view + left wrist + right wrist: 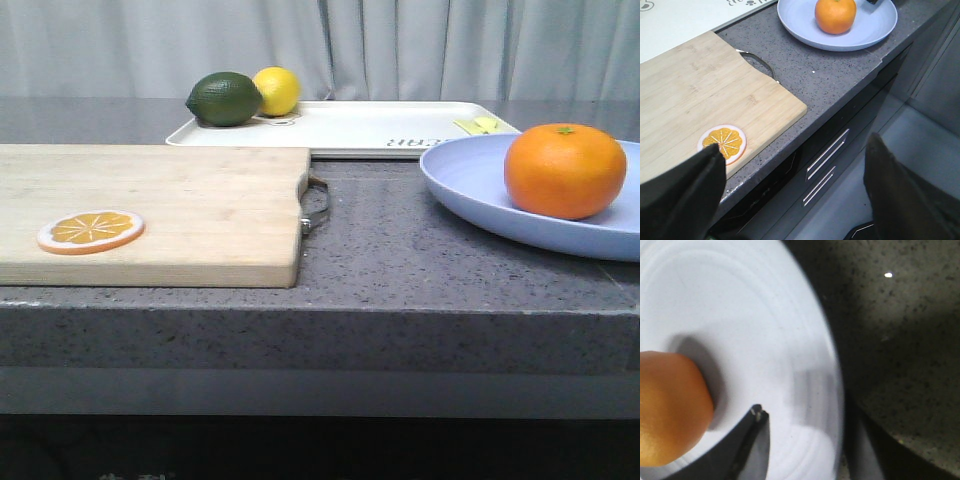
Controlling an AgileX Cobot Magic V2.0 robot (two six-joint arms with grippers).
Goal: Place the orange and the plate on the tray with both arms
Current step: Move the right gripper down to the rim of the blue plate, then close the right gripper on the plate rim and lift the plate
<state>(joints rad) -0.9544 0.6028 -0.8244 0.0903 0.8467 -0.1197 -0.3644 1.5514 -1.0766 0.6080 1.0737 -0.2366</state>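
Note:
The orange (565,170) sits on the lavender-blue plate (470,185) at the right of the counter, near its front edge. The off-white tray (380,125) lies behind them. Neither gripper shows in the front view. In the right wrist view my right gripper (807,430) is open and straddles the plate (740,315) rim. One finger is over the plate near the orange (667,410), and the other is outside the rim. My left gripper (795,170) is open and empty, hanging off the counter's front edge, far from the plate (800,25) and orange (835,15).
A wooden cutting board (160,210) with a metal handle fills the left side, with a flat orange slice (91,231) on it. A green fruit (224,99) and a lemon (277,90) sit on the tray's left end. Cabinet drawers (827,160) lie below the counter edge.

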